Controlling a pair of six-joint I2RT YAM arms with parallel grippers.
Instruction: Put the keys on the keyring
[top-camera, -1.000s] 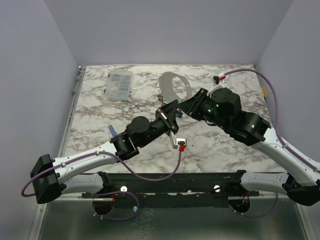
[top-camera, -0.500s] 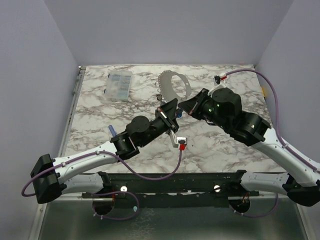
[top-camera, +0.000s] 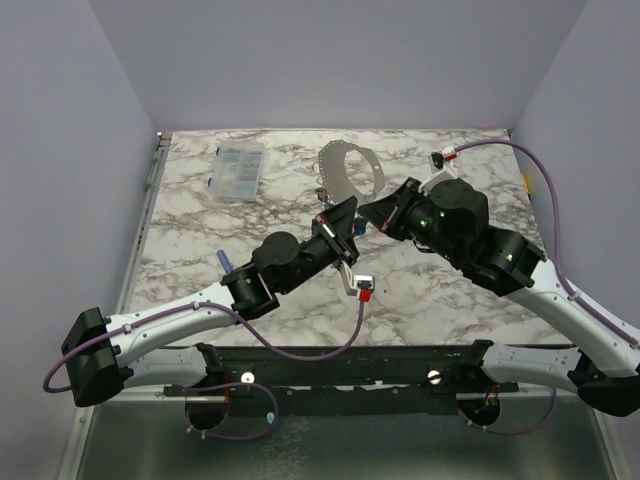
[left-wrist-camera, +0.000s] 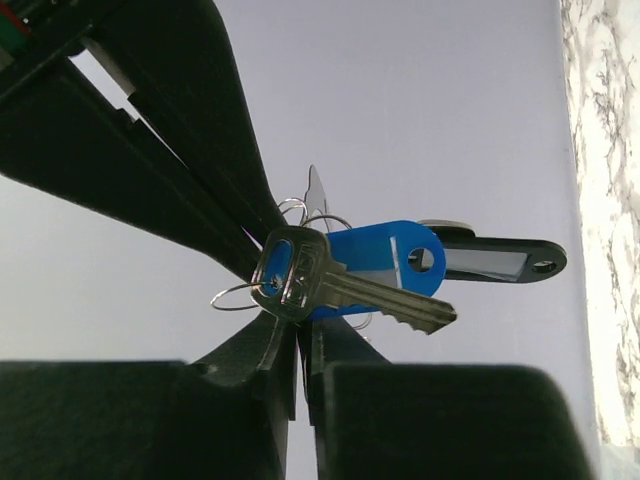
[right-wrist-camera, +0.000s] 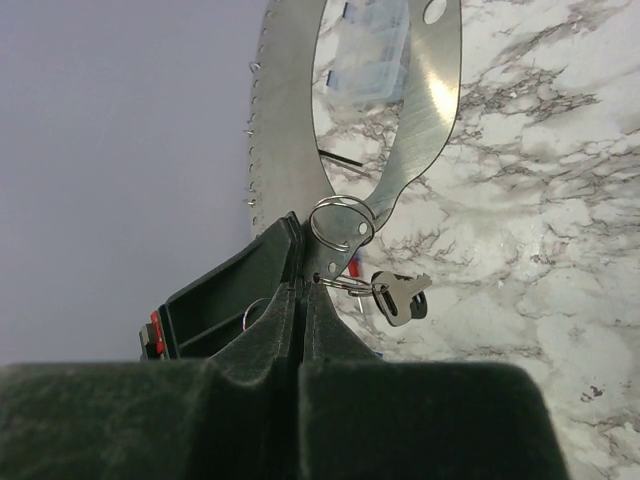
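White-linked arms (top-camera: 170, 322) with black joints carry purple cables (top-camera: 495, 141).

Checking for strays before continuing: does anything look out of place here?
A small blue item lies alone on the table beside the left arm, apart from the keys and keyring held up at the centre. Too small to identify.

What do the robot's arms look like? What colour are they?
The left arm and right arm are white tubes with chunky black joints. The left gripper and right gripper are black, with flat fingers. Purple cables loop along both, ending in red-and-white plugs. A green light glows on the right arm.
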